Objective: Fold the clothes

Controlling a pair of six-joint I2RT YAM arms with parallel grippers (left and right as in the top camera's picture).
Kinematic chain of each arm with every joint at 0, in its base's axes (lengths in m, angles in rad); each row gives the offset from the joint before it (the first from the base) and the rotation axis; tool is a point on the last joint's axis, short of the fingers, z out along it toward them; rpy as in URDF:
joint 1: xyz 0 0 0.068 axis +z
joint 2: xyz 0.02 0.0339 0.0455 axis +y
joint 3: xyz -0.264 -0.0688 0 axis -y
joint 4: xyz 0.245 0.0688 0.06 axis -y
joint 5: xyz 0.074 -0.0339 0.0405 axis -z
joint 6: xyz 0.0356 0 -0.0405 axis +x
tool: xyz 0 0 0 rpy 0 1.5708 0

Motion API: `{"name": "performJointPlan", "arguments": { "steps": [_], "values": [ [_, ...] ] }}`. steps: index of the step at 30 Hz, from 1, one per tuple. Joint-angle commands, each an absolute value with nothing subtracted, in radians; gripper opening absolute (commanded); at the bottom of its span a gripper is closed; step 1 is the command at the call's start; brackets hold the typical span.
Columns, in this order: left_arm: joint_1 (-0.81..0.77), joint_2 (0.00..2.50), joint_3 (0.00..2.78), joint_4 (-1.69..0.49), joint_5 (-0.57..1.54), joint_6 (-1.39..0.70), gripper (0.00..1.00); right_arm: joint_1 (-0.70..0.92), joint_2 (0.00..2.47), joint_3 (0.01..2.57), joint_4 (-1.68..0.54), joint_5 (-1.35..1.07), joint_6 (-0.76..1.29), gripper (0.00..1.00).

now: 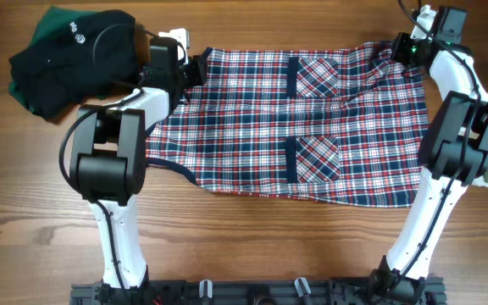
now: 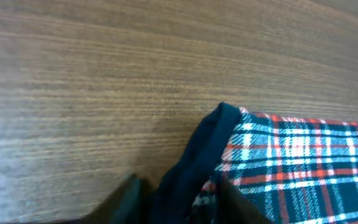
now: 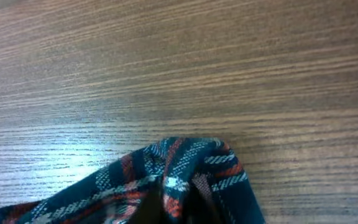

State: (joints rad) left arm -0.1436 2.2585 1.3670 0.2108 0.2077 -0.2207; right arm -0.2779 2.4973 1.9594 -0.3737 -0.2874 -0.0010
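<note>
- plaid garment spread flat, two pockets up (right end rumpled)
- right gripper pinched onto a corner
- left gripper straddles navy trim; can't tell if clamped

We see the garment plaid in red, white and navy, its trim navy — the cloth dark green — the table brown wood-grain.
</note>
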Motion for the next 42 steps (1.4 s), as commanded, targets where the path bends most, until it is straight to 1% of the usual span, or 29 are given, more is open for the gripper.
{"name": "performJointPlan", "arguments": {
  "steps": [1,4,11,26,42],
  "values": [
    [-0.142,2.281,1.363,0.21,0.206,-0.217,0.04,-0.285,2.515,1.975,-0.382,-0.311,0.002,0.04],
    [-0.142,2.279,1.363,0.21,0.21,-0.216,0.04,-0.285,2.5,1.976,-0.379,-0.364,0.003,0.04],
    [-0.142,2.244,1.363,0.198,0.221,-0.22,0.04,-0.285,2.417,1.976,-0.41,-0.365,0.003,0.04],
    [-0.141,2.07,1.363,0.007,0.22,-0.216,0.04,-0.286,2.265,1.976,-0.583,-0.366,0.004,0.04],
    [-0.121,2.006,1.363,-0.116,0.22,-0.216,0.04,-0.286,2.232,1.976,-0.703,-0.329,0.03,0.04]
  ]
}}
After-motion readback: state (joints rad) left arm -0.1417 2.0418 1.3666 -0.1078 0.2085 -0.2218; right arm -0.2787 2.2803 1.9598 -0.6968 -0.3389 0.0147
